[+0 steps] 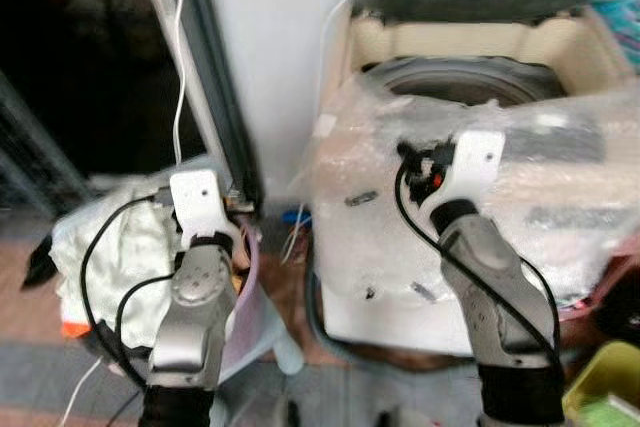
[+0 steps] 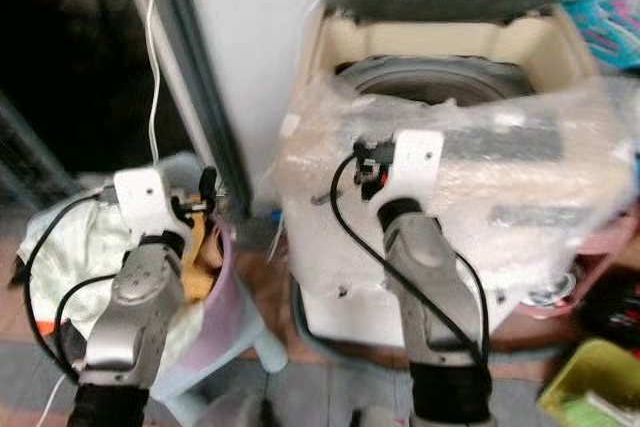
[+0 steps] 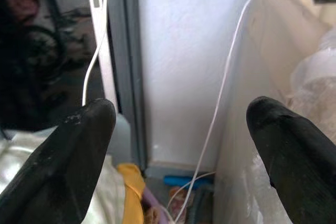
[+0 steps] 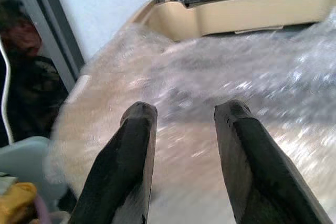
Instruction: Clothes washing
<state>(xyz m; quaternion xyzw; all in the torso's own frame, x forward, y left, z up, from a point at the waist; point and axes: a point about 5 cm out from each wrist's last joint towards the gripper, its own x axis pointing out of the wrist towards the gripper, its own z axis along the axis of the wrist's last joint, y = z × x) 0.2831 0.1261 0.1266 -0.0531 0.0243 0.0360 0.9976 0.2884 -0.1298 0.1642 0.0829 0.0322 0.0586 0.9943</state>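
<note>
A cream top-loading washing machine (image 1: 470,87) stands with its lid up and the drum showing, its front and top wrapped in clear bubble plastic (image 1: 560,177). To its left a pale pink laundry basket (image 1: 250,282) holds white clothes (image 1: 125,237) and a yellow cloth (image 2: 195,247). My left gripper (image 3: 181,129) hovers over the basket's right rim, open, with nothing between its fingers. My right gripper (image 4: 184,124) is held over the plastic-covered front of the washer, open and empty. In the eye views the white wrist mounts partly hide both sets of fingers.
A grey door frame (image 1: 215,67) and a white wall rise between basket and washer, with a thin white cable (image 1: 178,47) hanging there. A yellow-green bin (image 1: 610,377) sits on the floor at the right. Dark space lies beyond the frame at left.
</note>
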